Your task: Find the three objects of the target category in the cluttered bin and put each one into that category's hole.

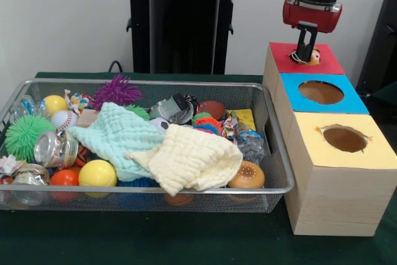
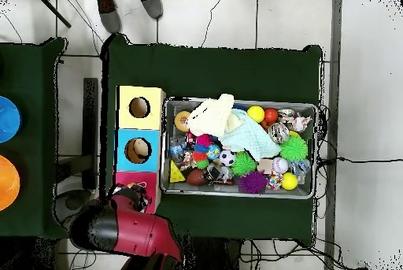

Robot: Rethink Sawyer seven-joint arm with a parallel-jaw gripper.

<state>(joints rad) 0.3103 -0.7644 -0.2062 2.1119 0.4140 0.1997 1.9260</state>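
Note:
My gripper (image 1: 305, 56) hangs over the hole of the red-topped box (image 1: 330, 64), the farthest of three wooden boxes. Its fingers stand close together on a small white and orange toy (image 1: 314, 58) right at the hole's mouth. In the overhead view the red arm (image 2: 126, 227) covers most of the red top (image 2: 124, 179), and the gripper tips cannot be made out. The wire bin (image 1: 277, 153) is full of toys: a yellow ball (image 1: 97, 173), an orange ball (image 1: 64, 178), a baseball (image 1: 62, 118), a purple spiky ball (image 1: 116, 91) and a green spiky ball (image 1: 25, 134).
The blue-topped box (image 1: 355, 101) and the yellow-topped box (image 1: 379, 152) each show an open round hole. A mint cloth (image 1: 115, 134) and a cream cloth (image 1: 192, 159) cover the bin's middle. A person's shoes (image 2: 126, 7) show at the overhead view's top edge.

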